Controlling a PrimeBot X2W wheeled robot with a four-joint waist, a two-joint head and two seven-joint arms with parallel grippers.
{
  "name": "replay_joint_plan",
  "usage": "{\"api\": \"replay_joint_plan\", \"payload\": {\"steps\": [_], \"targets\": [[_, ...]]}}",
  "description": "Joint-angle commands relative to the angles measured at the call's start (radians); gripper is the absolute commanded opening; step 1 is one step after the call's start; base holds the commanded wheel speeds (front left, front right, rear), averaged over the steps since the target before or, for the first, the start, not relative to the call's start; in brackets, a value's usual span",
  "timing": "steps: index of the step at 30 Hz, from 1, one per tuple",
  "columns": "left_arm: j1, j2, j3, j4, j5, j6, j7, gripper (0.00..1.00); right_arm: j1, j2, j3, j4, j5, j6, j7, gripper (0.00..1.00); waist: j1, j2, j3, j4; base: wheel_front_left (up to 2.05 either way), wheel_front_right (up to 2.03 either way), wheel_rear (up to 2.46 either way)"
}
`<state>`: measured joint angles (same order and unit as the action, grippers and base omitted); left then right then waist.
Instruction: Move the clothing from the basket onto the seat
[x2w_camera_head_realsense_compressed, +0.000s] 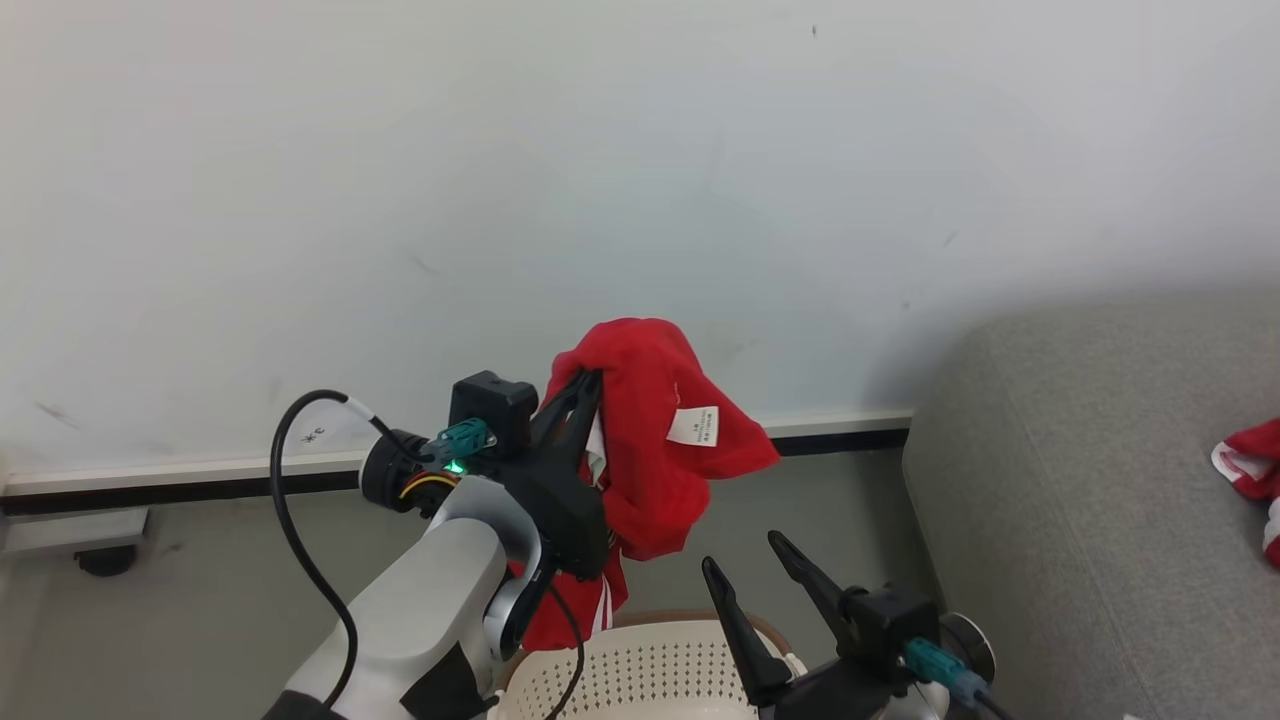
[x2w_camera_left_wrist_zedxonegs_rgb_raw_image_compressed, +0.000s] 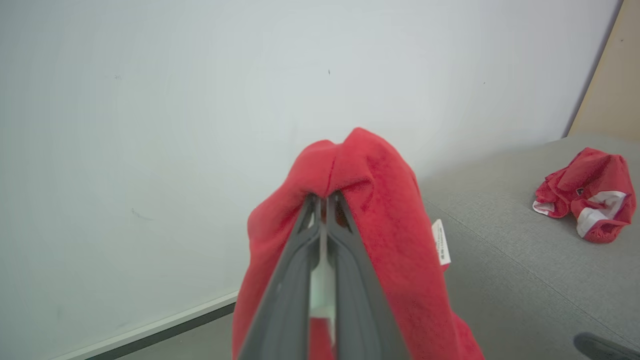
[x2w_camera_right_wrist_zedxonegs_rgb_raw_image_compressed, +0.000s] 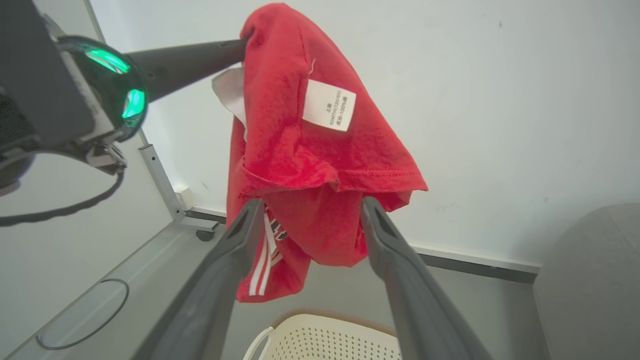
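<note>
I count two red garments, one basket, one seat and two pincers. The first garment (x2w_camera_head_realsense_compressed: 650, 420) is up in the air, pinched at its top fold by the left pincer (x2w_camera_head_realsense_compressed: 592, 378), whose two dark fingers are pressed together with only the cloth between their tips. The fabric drapes over and down both sides of the fingers. Its lowest part, with white stripes along the trim, hangs above the far rim of the basket (x2w_camera_head_realsense_compressed: 650, 670) and clear of it. A white panel shows on the inner side, next to the fingers.

The second garment (x2w_camera_left_wrist_zedxonegs_rgb_raw_image_compressed: 585, 192), red with white panels, lies crumpled on the grey seat (x2w_camera_left_wrist_zedxonegs_rgb_raw_image_compressed: 525, 260), well in from the seat's rounded corner by the wall and well apart from the held one.

The right pincer (x2w_camera_head_realsense_compressed: 742, 552) stands spread wide, fingers pointing up over the right side of the basket, gripping nothing. Its tips are just beside the lower folds of the hanging cloth, and the head view shows a small gap between them.

The basket is cream with rows of small holes and a brown rim. Little of its inside can be seen, so I cannot tell what it holds.

A white care label (x2w_camera_right_wrist_zedxonegs_rgb_raw_image_compressed: 329, 105) is sewn to the held garment and faces outward. It carries a few lines of small dark print, too small to read. A green light (x2w_camera_head_realsense_compressed: 455, 467) glows at the left wrist, and a black cable (x2w_camera_head_realsense_compressed: 290, 500) loops from it. Behind it all are a pale wall (x2w_camera_head_realsense_compressed: 640, 180) and a dark skirting strip (x2w_camera_head_realsense_compressed: 200, 490) along the grey floor (x2w_camera_head_realsense_compressed: 230, 580).
</note>
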<state>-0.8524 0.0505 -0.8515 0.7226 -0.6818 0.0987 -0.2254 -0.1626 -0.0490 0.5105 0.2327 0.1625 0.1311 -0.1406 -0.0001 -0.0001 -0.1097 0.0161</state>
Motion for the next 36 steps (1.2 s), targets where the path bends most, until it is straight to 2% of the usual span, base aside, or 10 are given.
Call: {"api": "replay_joint_plan", "payload": {"steps": [1,17,29,36], "targets": [[-0.011,0.000,-0.010,-0.007,-0.002,0.004,-0.004,0.00,-0.013,-0.002,0.004,0.010,-0.003,-0.001,0.003,1.00,0.0001,0.0001,-0.017,0.016,0.00,0.00,0.00],[-0.018,0.000,-0.134,-0.165,-0.136,0.059,0.052,0.00,-0.175,-0.002,0.015,0.191,0.048,-0.001,-0.001,1.00,0.0001,0.0001,-0.031,0.053,0.00,0.00,0.00],[-0.012,-0.001,-0.228,-0.351,-0.287,0.067,0.120,0.00,-0.268,-0.001,0.034,0.296,0.121,-0.001,-0.032,1.00,0.0001,0.0001,-0.023,0.069,0.00,0.00,0.00],[-0.007,0.000,-0.265,-0.438,-0.360,0.088,0.143,0.00,-0.307,-0.001,0.020,0.349,0.151,-0.001,-0.056,1.00,0.0001,0.0001,-0.017,0.067,0.00,0.00,0.00]]}}
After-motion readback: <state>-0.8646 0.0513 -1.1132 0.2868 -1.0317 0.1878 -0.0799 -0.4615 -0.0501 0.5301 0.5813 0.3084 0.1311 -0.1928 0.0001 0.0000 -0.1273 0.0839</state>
